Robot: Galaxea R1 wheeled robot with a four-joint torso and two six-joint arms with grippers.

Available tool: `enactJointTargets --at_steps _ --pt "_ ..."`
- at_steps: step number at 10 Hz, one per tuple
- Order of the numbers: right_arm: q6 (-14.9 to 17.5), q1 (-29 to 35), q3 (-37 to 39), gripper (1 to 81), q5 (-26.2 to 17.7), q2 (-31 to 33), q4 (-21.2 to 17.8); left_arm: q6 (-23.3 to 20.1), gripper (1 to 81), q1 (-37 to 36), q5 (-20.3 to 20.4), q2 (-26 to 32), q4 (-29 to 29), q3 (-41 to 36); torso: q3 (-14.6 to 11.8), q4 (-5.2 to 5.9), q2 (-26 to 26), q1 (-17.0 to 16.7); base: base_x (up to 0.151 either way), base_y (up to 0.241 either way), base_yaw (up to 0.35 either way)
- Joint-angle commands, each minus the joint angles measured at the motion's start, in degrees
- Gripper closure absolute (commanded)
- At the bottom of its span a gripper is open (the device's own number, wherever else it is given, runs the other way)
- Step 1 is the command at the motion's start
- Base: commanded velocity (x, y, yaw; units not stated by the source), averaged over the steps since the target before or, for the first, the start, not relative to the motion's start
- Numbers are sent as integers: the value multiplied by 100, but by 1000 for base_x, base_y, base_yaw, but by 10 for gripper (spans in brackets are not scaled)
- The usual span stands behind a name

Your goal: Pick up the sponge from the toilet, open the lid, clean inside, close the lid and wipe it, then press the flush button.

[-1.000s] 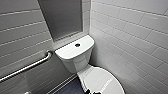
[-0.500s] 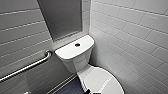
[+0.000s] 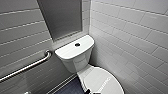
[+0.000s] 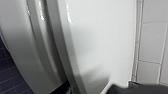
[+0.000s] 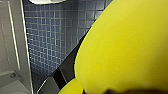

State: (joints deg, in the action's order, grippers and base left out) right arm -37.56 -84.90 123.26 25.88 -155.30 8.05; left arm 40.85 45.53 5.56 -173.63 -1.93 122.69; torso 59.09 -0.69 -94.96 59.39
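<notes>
– Along the left wall, what is fitted?
– A metal grab bar (image 3: pixel 27 67), slanting. Right of it stands the toilet (image 3: pixel 75 62), with the flush button (image 3: pixel 77 44) centred on the tank top (image 3: pixel 66 51).
– And the lid?
– The lid (image 3: pixel 102 81) lies shut. Its long axis runs from the tank hinge toward the robot, and the tiled wall (image 3: pixel 135 37) is just beside it on the right.
– The arms?
– The left gripper (image 4: pixel 135 89) sits close against the lid's rim, so that arm is judged the nearer. It is wide open. The right gripper (image 5: pixel 65 71) appears clamped on the sponge (image 5: pixel 125 45), over the blue floor tiles (image 5: pixel 50 32) and apart from the lid.
</notes>
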Motion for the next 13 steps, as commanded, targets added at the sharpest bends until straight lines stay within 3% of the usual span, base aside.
enactJointTargets --at_steps 1,5,13 --pt "11 38 -49 811 -268 40 189 89 10 -576 -143 -295 26 -132 0 0 0 0 0 0 0" --pt "21 29 -49 811 -268 31 189 239 10 -742 103 -331 26 -52 0 0 0 2 0 0 0" --pt "21 73 -22 811 -347 -39 250 362 10 -1085 226 47 17 -1150 4 0 2 2 0 0 0"
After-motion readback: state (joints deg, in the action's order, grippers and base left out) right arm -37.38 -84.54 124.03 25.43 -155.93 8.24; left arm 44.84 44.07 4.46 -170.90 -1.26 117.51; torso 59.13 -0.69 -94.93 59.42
